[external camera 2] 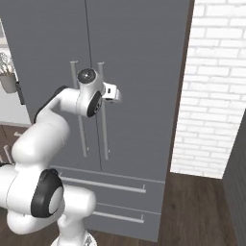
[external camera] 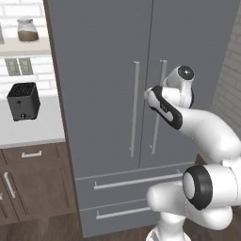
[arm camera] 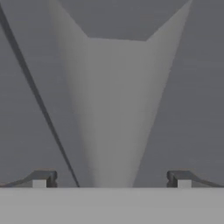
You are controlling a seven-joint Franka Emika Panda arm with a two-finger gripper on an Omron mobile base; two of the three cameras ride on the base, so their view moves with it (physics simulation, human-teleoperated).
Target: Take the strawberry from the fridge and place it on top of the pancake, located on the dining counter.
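Note:
The fridge (external camera: 103, 70) is a tall grey French-door unit, and both doors are shut. My gripper (arm camera: 112, 179) is open and points straight at the right door. That door's slim silver handle (arm camera: 116, 109) runs up between the two fingertips (arm camera: 43, 179), with a gap on either side. From the right base view, the gripper (external camera 2: 109, 92) sits at the upper part of the right handle (external camera 2: 103, 134). The left handle (external camera: 135, 108) is free. The strawberry is hidden behind the shut doors. The pancake and the dining counter are out of view.
Two fridge drawers (external camera: 136, 181) lie below the doors. To the left is a worktop (external camera: 33, 134) with a black toaster (external camera: 22, 101), and above it a shelf with a jar (external camera: 27, 29). A white brick wall (external camera 2: 211, 96) stands right of the fridge.

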